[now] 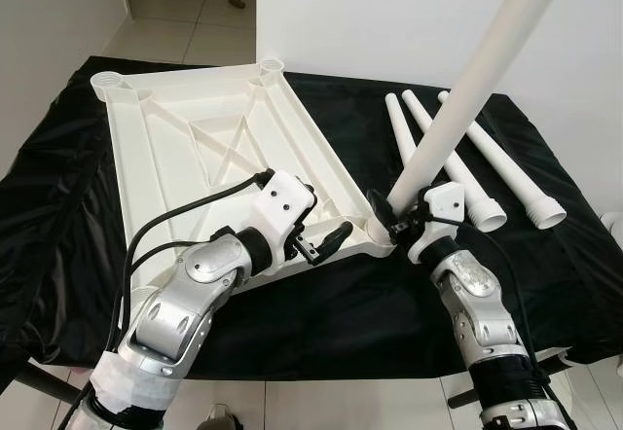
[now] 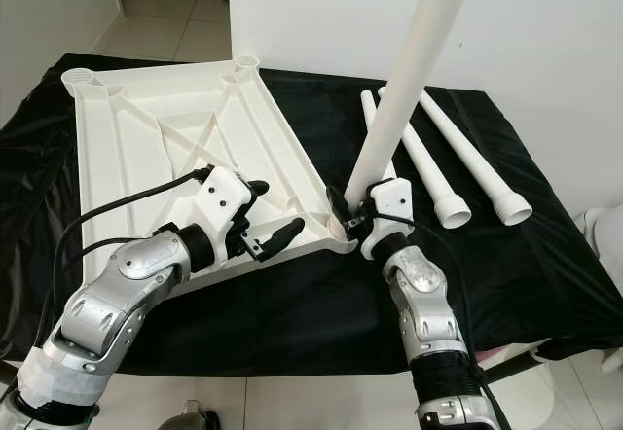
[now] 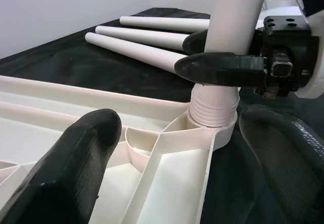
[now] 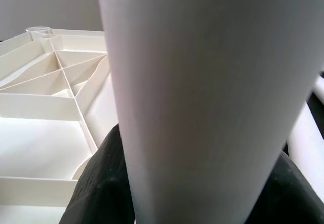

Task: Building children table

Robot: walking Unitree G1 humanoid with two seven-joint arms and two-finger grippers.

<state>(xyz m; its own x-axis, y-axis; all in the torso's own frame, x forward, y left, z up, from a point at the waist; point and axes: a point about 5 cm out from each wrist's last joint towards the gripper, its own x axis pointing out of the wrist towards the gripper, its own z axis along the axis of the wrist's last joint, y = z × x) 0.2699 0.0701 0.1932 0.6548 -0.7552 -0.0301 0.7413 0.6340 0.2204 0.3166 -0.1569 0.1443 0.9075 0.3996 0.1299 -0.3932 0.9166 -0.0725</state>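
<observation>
The white tabletop (image 1: pixel 204 148) lies upside down on the black-draped surface (image 1: pixel 321 304), its ribbed underside facing up and a round socket at each corner. At the near right corner socket (image 3: pixel 215 127) a long white leg (image 1: pixel 467 89) stands tilted, its threaded end seated in the socket, and the right pincer (image 1: pixel 399 218) is clamped around it low down, one black finger (image 3: pixel 220 68) crossing the front of the leg just above the threads. The left pincer (image 1: pixel 326 240) hovers over the tabletop's near edge just beside that corner, its fingers spread wide and holding nothing. Three more legs (image 1: pixel 467 162) lie side by side on the cloth to the right of the raised leg, flared ends toward the robot, well clear of the tabletop. Behind the surface a white wall (image 1: pixel 389 21) rises, and a tiled floor (image 1: pixel 195 21) shows at the far left.
</observation>
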